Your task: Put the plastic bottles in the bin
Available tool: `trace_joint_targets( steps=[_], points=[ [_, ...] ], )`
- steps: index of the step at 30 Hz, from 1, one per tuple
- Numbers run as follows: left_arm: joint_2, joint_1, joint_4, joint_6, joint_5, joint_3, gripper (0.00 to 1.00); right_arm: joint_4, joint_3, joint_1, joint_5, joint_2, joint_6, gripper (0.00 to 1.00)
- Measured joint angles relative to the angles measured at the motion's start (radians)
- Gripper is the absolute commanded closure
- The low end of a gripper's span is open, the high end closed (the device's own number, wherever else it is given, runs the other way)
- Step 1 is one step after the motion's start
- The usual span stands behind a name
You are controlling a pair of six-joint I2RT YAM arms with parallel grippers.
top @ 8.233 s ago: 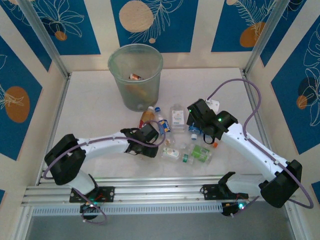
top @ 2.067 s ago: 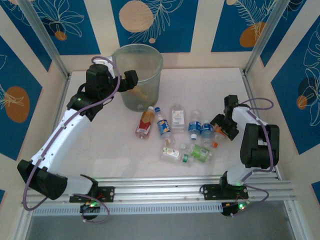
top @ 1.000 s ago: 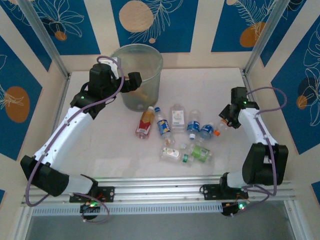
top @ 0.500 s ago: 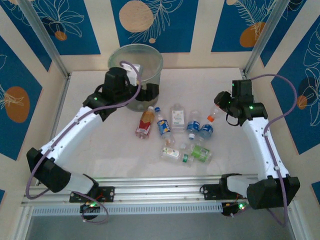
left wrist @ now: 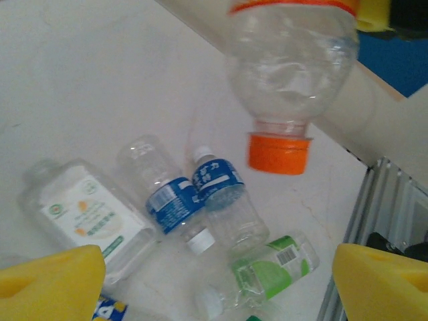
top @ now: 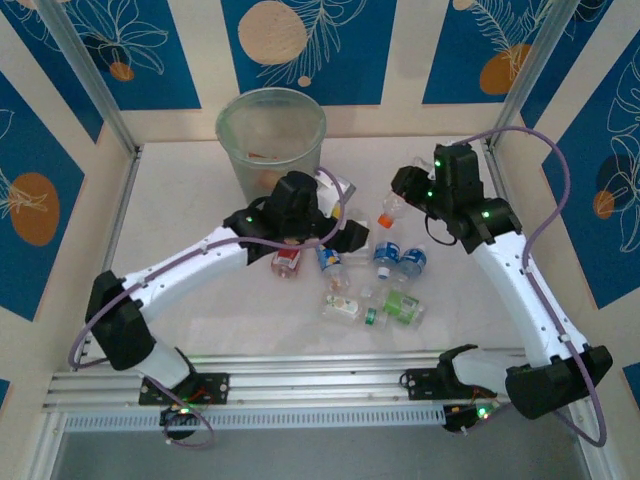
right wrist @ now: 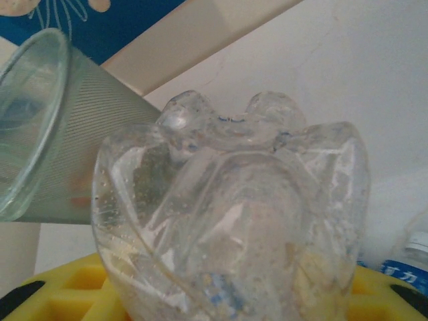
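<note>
R gripper (top: pixel 405 192) grips clear plastic bottle w/ orange cap (right wrist: pixel 234 221), lifted twd pale round plastic bin (top: pixel 268 152) | L gripper (left wrist: pixel 212 281) back over pile of small plastic bottles (top: pixel 385 292), jaws wide, holds nothing

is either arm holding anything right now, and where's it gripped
The right gripper holds an orange-capped bottle by its base, cap hanging down. The left gripper is open, holding nothing.

The white table (top: pixel 185 205) carries the bin (top: pixel 262 160) and scattered plastic bottles (top: pixel 403 303).
</note>
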Motion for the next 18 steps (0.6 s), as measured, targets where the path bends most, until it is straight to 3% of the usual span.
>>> trace_joint_targets(
  steps=[9,18],
  points=[
    [0.039,-0.023,0.051,0.008,0.012,0.0,0.24,0.029,0.004,0.055,-0.012,0.021,0.031,0.53],
    [0.058,-0.023,0.088,0.005,0.037,0.0,0.43,0.048,0.004,0.069,-0.019,0.02,0.048,0.53]
  ],
)
